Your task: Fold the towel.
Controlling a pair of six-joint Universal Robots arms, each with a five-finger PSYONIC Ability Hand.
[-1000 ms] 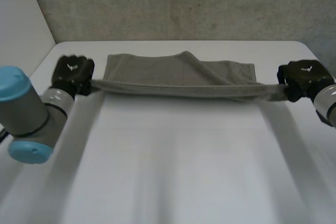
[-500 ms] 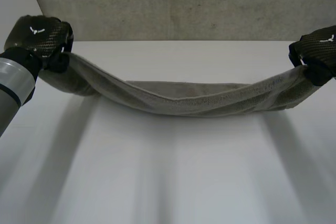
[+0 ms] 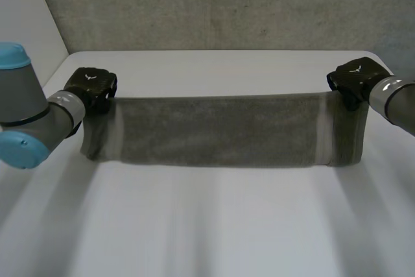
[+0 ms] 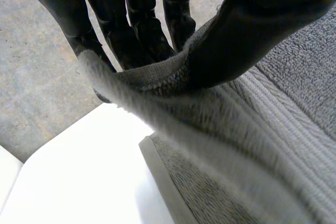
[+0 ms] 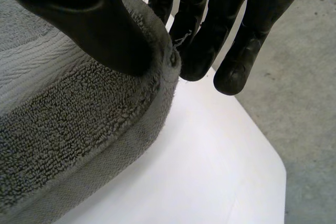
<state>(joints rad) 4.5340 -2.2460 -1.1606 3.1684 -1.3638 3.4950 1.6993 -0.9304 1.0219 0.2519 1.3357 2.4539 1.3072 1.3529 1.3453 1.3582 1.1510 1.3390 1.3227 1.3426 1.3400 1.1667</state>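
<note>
The grey towel (image 3: 220, 131) is stretched wide between the 2 robot hands, spread like a flat sheet over the far half of the white bench (image 3: 214, 225). Its upper edge runs nearly straight from one hand to the other, and each end hangs down in a short flap. Whether the lower edge touches the bench I cannot tell.

The left robot hand (image 3: 92, 87) holds the upper corner at its end. In its wrist view the thumb presses the thick terry towel (image 4: 252, 145) against the straight fingers (image 4: 142, 19), with the hem bunched between them.

The right robot hand (image 3: 353, 79) has the opposite upper corner. Its wrist view shows the same pinch: the thumb sits on top of the towel (image 5: 79, 129), the fingers (image 5: 199, 24) are behind the edge, and the bench (image 5: 210, 166) is below.

A rough concrete wall (image 3: 227, 4) stands behind the bench.
</note>
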